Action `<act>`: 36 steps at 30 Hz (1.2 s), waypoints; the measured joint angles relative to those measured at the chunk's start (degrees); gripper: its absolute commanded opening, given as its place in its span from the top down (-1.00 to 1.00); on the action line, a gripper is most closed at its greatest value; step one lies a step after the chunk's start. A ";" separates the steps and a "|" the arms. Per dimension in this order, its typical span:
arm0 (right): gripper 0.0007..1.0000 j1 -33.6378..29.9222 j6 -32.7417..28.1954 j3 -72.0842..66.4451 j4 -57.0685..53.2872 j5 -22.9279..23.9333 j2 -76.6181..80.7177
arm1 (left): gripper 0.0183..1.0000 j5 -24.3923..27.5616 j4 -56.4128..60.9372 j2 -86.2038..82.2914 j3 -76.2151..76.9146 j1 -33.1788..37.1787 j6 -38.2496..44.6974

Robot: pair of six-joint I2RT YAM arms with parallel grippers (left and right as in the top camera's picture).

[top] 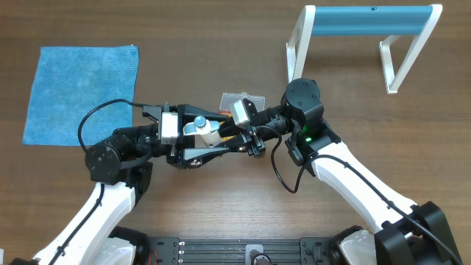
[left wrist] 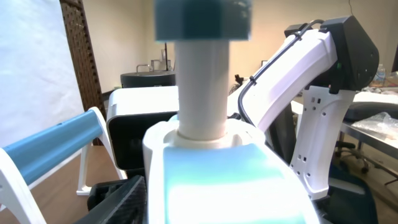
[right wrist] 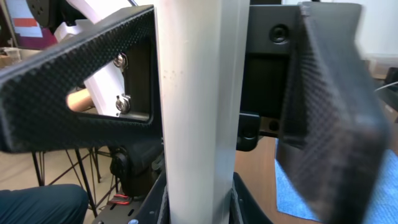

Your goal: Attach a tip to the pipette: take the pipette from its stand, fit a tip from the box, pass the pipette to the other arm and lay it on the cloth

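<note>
- The pipette (top: 202, 131) is lying in the middle of the frame in the top view, up off the table (top: 221, 221), between the two arms.
- The left gripper (top: 221, 140) is reaching in from the left and sitting around the fat white part of the pipette. I cannot tell if it is squeezing it or not.
- The right gripper (top: 246, 132) is reaching in from the right. In the right wrist view the long white stem of the pipette (right wrist: 199, 112) is running straight up the middle, and the right gripper is squeezing it tight at the bottom of the frame.
- In the left wrist view the pipette (left wrist: 202, 93) is standing close up in the middle, with its dark blue button at the top.
- The tip box (top: 239, 98) is peeking out just above the two grippers.
- The blue cloth (top: 81, 92) is lying flat in the upper left of the frame, well apart from the pipette.
- The white stand with the blue bar (top: 368, 22) is standing in the upper right of the frame.
</note>
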 measured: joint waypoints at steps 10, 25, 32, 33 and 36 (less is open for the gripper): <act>0.84 0.02 -0.33 0.00 -0.02 2.08 0.00 | 0.54 -0.52 0.00 0.02 0.00 0.00 1.25; 0.82 0.13 -0.96 0.02 0.02 2.86 0.00 | 0.98 -1.75 -0.20 0.11 0.04 0.04 1.46; -0.47 0.11 -0.92 0.02 -0.07 3.28 0.00 | 0.99 -1.92 -0.26 0.13 0.04 0.04 1.64; -0.51 -0.11 -1.07 0.02 0.02 3.78 0.00 | 0.98 -1.95 -0.13 0.11 0.04 0.00 1.64; -0.53 -0.44 -1.05 0.02 -0.04 4.57 0.00 | 0.98 -1.95 -0.15 0.11 0.04 0.00 1.97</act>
